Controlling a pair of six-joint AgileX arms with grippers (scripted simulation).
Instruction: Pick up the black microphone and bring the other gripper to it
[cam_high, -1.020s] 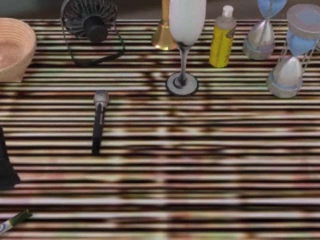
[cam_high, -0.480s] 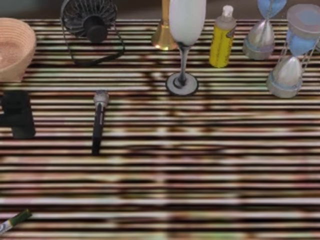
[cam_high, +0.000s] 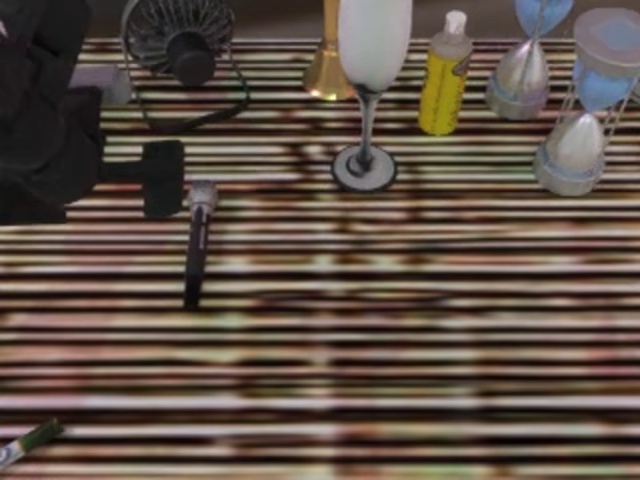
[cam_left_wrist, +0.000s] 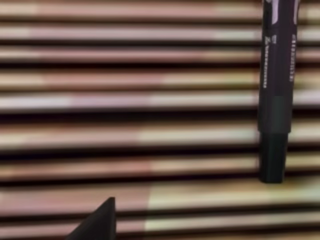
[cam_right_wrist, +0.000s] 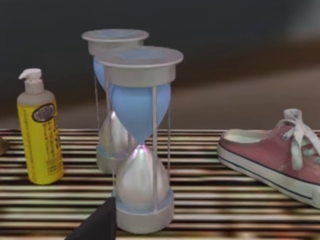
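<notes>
Black microphone (cam_high: 197, 245) lying flat on the striped tabletop (cam_high: 420, 330), likely light, rigid, best grasped mid-handle; left gripper (cam_high: 163, 178) hovering beside its mesh head, opening indiscernible, holding nothing.

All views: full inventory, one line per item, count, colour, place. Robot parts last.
microphone: 1, black with silver head, lying flat left of centre
fan: 1, black, back left
wine glass: 1, white bowl, back centre
brass item: 1, gold, beside the glass, cut off by the frame
bottle: 1, yellow, white pump, back right
hourglasses: 2, silver and blue, back right
shoe: 1, pink, right wrist view only
brush: 1, green-tipped, front left corner
left gripper: black, just left of the microphone's head
right gripper: only a dark tip shows, near the hourglasses
</notes>
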